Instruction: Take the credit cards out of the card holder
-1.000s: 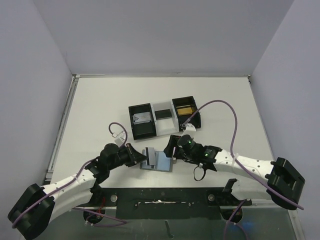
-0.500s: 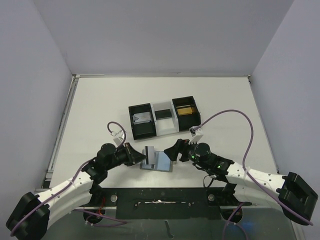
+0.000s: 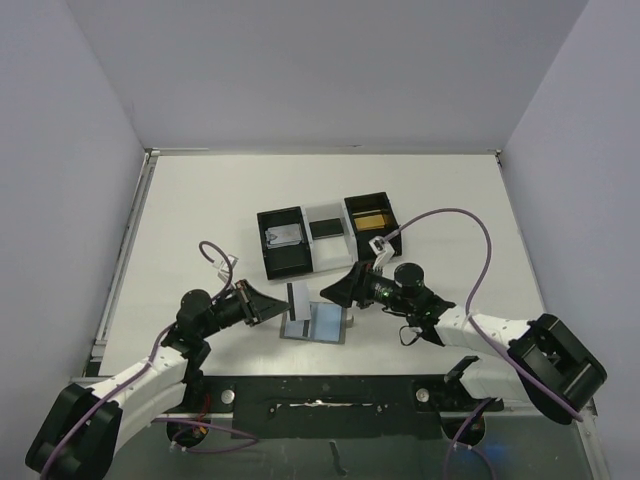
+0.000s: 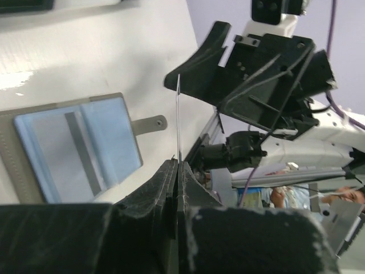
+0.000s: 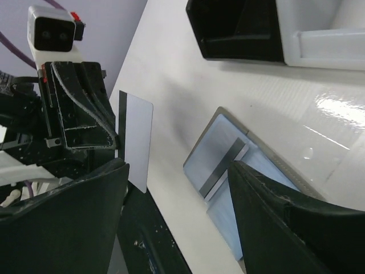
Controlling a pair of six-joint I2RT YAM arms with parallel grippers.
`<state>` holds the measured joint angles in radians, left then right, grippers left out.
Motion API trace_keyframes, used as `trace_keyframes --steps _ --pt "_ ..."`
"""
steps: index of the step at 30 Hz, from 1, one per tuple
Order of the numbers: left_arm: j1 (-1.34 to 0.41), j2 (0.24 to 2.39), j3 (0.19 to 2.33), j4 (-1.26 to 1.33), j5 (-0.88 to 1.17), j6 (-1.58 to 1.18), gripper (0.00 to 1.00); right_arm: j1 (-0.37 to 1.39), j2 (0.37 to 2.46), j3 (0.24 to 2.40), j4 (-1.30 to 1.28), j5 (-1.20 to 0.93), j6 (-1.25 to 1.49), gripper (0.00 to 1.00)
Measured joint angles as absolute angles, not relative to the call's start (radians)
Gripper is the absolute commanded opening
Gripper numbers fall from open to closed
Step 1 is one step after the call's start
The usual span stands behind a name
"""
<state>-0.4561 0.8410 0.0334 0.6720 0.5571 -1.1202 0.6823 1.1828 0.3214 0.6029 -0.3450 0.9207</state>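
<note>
Overhead looks down; wrists (close) face the card holder point(image 3: 325, 322).

The card holder point(image 4: 80, 145) is shown with a matt grey, cloth-like border and smooth blue-grey inner panels with a slight sheen. A thin white card point(image 5: 137, 142) with a black stripe looks like smooth plastic. The white table point(image 5: 319, 103) is glossy, with bright reflections. The black-and-white tray point(image 5: 319, 40) appears to be smooth plastic. Matt black, faintly rough plastic is seen on the fingers point(image 4: 159, 188) of the left gripper point(image 4: 178, 168).

Lab: white-walled robot enclosure point(image 3: 320, 80)
</note>
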Motion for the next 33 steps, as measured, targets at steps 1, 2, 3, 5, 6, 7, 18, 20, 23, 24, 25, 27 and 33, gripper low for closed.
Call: trace_keyframes --steps 1,2,3,5,6,7,18,20,23,24,25,27,33 --pt "-0.456 0.847 0.030 0.691 0.568 -1.132 0.00 0.682 1.210 0.329 0.628 -0.375 0.928 0.68" --pt "-0.456 0.849 0.030 0.709 0.579 -1.144 0.00 0.682 1.231 0.335 0.648 -0.396 0.935 0.65" --pt "-0.456 0.849 0.030 0.731 0.587 -1.153 0.00 0.683 1.251 0.342 0.669 -0.415 0.944 0.63" --pt "-0.455 0.847 0.030 0.770 0.597 -1.170 0.00 0.689 1.291 0.360 0.709 -0.452 0.960 0.57" --pt "-0.455 0.846 0.030 0.785 0.602 -1.176 0.00 0.692 1.318 0.376 0.733 -0.473 0.968 0.57" --pt "-0.455 0.846 0.030 0.797 0.606 -1.182 0.00 0.696 1.340 0.387 0.754 -0.488 0.976 0.56" --pt "-0.455 0.851 0.030 0.844 0.610 -1.211 0.00 0.727 1.410 0.404 0.898 -0.588 1.030 0.27" --pt "-0.455 0.855 0.030 0.860 0.607 -1.217 0.00 0.728 1.410 0.404 0.912 -0.602 1.036 0.23" --pt "-0.455 0.868 0.030 0.883 0.607 -1.225 0.00 0.728 1.417 0.404 0.952 -0.630 1.056 0.28" --pt "-0.455 0.873 0.030 0.889 0.608 -1.227 0.00 0.728 1.420 0.404 0.963 -0.634 1.064 0.30" --pt "-0.455 0.879 0.030 0.896 0.609 -1.228 0.00 0.728 1.425 0.404 0.979 -0.642 1.074 0.32" --pt "-0.455 0.889 0.030 0.910 0.612 -1.233 0.00 0.728 1.435 0.404 0.999 -0.652 1.085 0.29" --pt "-0.454 0.896 0.026 0.959 0.614 -1.256 0.00 0.728 1.465 0.439 0.995 -0.679 1.091 0.08"
